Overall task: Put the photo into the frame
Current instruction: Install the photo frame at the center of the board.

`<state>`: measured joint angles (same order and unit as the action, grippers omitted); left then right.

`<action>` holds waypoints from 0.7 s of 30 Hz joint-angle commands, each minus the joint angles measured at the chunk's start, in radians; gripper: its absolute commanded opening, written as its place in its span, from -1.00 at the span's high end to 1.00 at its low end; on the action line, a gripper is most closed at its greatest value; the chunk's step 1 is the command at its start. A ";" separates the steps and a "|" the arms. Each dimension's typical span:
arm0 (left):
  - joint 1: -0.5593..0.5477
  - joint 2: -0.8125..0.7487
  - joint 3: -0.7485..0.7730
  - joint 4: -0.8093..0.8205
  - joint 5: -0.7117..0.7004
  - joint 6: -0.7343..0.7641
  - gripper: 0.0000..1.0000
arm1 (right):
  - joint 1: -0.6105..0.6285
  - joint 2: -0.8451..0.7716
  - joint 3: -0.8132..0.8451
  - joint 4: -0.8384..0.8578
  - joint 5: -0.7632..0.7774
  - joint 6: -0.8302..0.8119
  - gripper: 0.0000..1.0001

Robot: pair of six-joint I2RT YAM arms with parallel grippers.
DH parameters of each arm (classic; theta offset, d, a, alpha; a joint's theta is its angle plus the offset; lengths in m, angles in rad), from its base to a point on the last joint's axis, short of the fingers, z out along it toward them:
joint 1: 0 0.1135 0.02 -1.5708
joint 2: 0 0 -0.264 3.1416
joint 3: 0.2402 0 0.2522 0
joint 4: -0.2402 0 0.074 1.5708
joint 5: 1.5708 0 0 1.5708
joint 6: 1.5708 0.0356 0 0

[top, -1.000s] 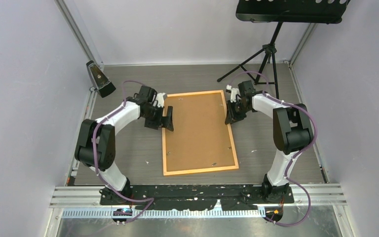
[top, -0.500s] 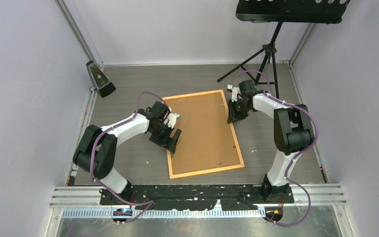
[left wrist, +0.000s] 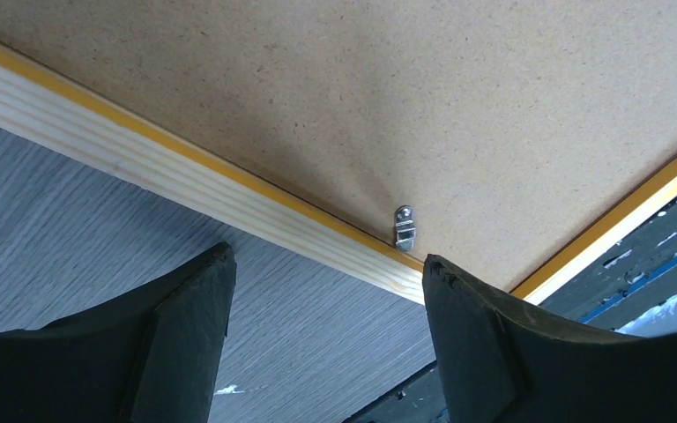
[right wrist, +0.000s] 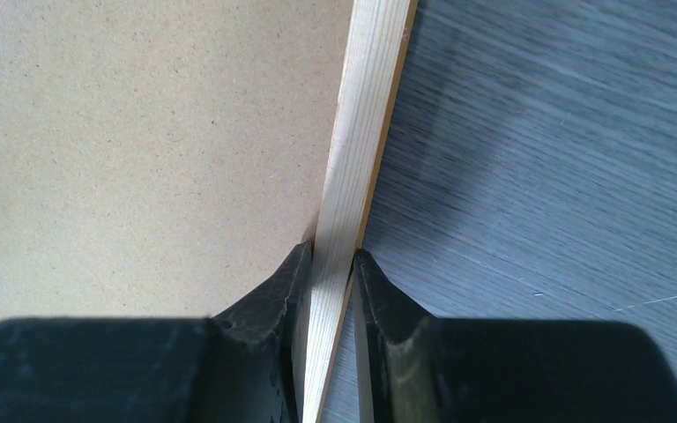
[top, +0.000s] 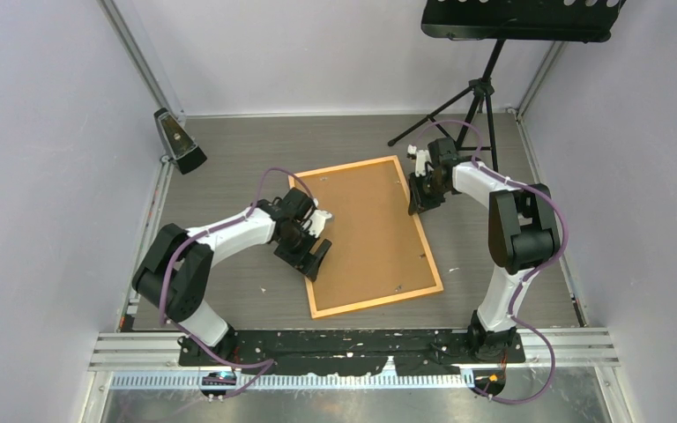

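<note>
The orange frame (top: 379,300) lies face down on the table, turned askew, with the brown backing board (top: 366,229) filling it. The photo is not in view. My left gripper (top: 317,257) is open and empty at the frame's left rail near the near corner. In the left wrist view (left wrist: 326,264) its jaws stand beside the pale rail (left wrist: 185,172) by a small metal clip (left wrist: 403,227). My right gripper (top: 416,204) is shut on the frame's right rail near the far corner. The right wrist view (right wrist: 331,256) shows the rail (right wrist: 366,115) pinched between its jaws, beside the board (right wrist: 141,132).
A black music stand (top: 520,18) on a tripod (top: 476,97) stands at the back right. A small dark wedge-shaped device (top: 179,145) sits at the back left. Walls close in both sides. The black base rail (top: 353,344) runs along the near edge.
The frame has turned, its near end swinging to the right. My left gripper has moved nearer and rightward along the left rail. My right gripper has kept its hold near the far right corner.
</note>
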<state>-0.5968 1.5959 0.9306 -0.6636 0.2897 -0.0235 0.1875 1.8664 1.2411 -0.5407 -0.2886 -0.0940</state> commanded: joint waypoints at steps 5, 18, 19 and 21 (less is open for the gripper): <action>-0.032 0.024 0.038 0.008 -0.044 -0.049 -0.55 | -0.005 -0.013 0.061 0.007 -0.040 -0.007 0.88; -0.074 0.092 0.075 -0.011 -0.083 -0.087 -0.50 | -0.004 -0.017 0.050 0.006 -0.054 -0.004 0.89; -0.074 0.096 0.078 -0.015 -0.087 -0.087 -0.47 | -0.004 -0.018 0.050 0.005 -0.055 -0.004 0.89; -0.076 0.095 0.077 -0.017 -0.094 -0.088 -0.41 | -0.004 -0.019 0.050 0.005 -0.059 -0.005 0.88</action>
<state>-0.6666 1.6672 0.9958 -0.6876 0.2157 -0.1020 0.1856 1.8709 1.2510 -0.5503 -0.2905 -0.0956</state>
